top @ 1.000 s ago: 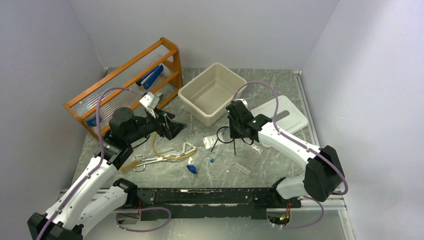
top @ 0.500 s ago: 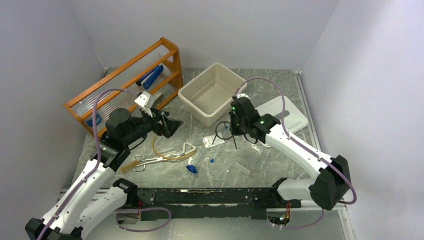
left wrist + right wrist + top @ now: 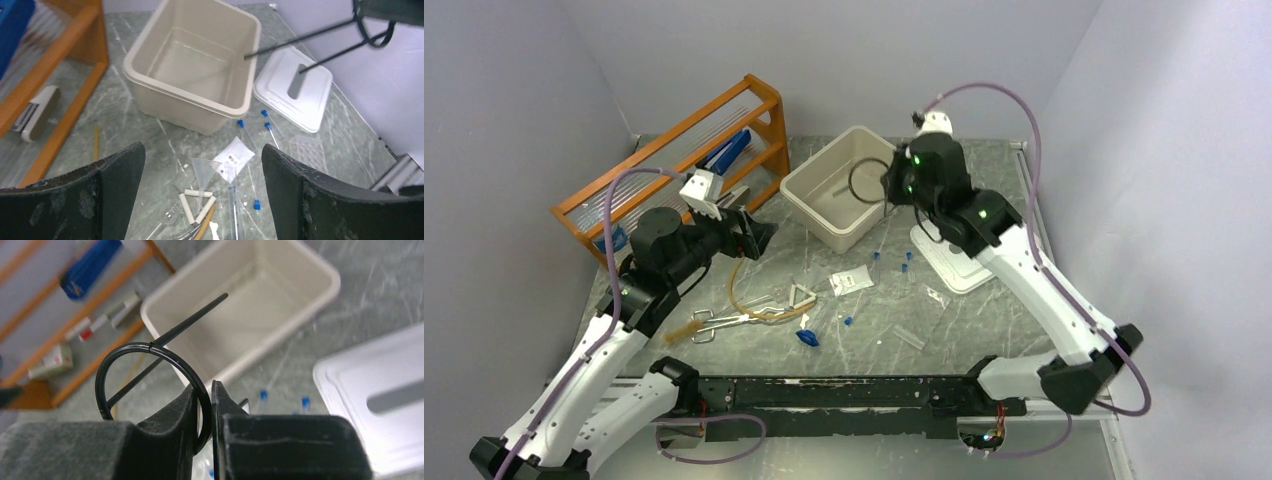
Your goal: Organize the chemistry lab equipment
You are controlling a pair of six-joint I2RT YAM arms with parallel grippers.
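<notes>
My right gripper (image 3: pixel 892 186) is shut on the ring of the black wire tripod (image 3: pixel 865 180) and holds it in the air over the beige tub, legs pointing away. The right wrist view shows the ring (image 3: pixel 145 345) pinched between the gripper's (image 3: pixel 204 388) jaws. My left gripper (image 3: pixel 750 233) is open and empty, above the table near the rack. Below it (image 3: pixel 201 150) lie the white packet (image 3: pixel 235 152), wire triangle (image 3: pixel 197 205) and blue-capped vials (image 3: pixel 242 125). Metal tongs (image 3: pixel 724 322), tan tubing (image 3: pixel 736 288) and a bristle brush (image 3: pixel 680 330) lie at the front left.
The beige tub (image 3: pixel 824 226) stands open at the back middle. Its white lid (image 3: pixel 951 266) lies right of it, partly under my right arm. The orange rack (image 3: pixel 674 160) stands at the back left. A clear funnel (image 3: pixel 206 167) and a clear well plate (image 3: pixel 307 150) lie among the items.
My right gripper has lifted the tripod off the table and carried it up and back, over the tub. My left gripper has risen slightly, still open.
</notes>
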